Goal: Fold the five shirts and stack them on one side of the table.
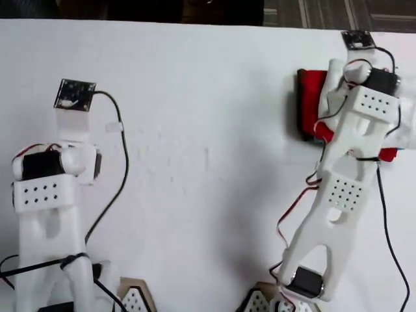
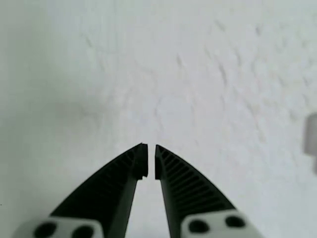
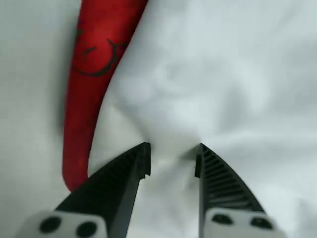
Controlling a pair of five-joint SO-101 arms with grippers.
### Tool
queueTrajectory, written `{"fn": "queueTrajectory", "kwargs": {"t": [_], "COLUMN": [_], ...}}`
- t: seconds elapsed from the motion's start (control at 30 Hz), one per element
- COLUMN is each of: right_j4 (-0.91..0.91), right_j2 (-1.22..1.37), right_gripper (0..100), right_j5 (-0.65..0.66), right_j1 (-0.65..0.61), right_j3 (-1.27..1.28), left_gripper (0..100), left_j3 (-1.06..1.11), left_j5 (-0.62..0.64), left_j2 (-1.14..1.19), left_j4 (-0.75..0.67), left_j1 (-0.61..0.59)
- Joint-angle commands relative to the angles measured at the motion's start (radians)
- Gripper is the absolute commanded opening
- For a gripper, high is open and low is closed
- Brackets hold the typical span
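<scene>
A folded red shirt (image 1: 308,104) lies at the right side of the table, and a white shirt (image 1: 407,127) lies on top of it, mostly under the right arm (image 1: 344,188). In the right wrist view, my right gripper (image 3: 172,158) is open, with both fingertips pressed down onto the white shirt (image 3: 223,84) and a soft ridge of cloth between them. The red shirt (image 3: 94,64) sticks out from under the white one. My left gripper (image 2: 148,161) is shut on nothing and hangs over bare table. The left arm (image 1: 49,182) stands at the left.
The white table (image 1: 208,97) spreads between the two arms. A small pale piece sits on the left arm's cable. Both arm bases sit at the near edge.
</scene>
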Motion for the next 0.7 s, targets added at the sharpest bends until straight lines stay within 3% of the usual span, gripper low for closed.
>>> {"fn": "queueTrajectory", "kwargs": {"t": [0.0, 0.37, 0.67], "right_j4": [0.024, 0.024, 0.027], "right_j2": [-0.018, -0.254, -0.493], "right_gripper": [15.5, 15.5, 15.5], "right_j5": [0.081, 0.104, -0.129], "right_j1": [0.059, -0.001, 0.012], "right_j3": [0.000, 0.000, 0.040], "left_gripper": [6, 6, 6], "left_j3": [-0.012, -0.010, -0.033], "left_j5": [-0.003, 0.000, -0.005], "left_j2": [-0.029, -0.028, -0.031], "left_j4": [-0.028, -0.057, 0.040], "left_j1": [-0.009, -0.006, -0.008]}}
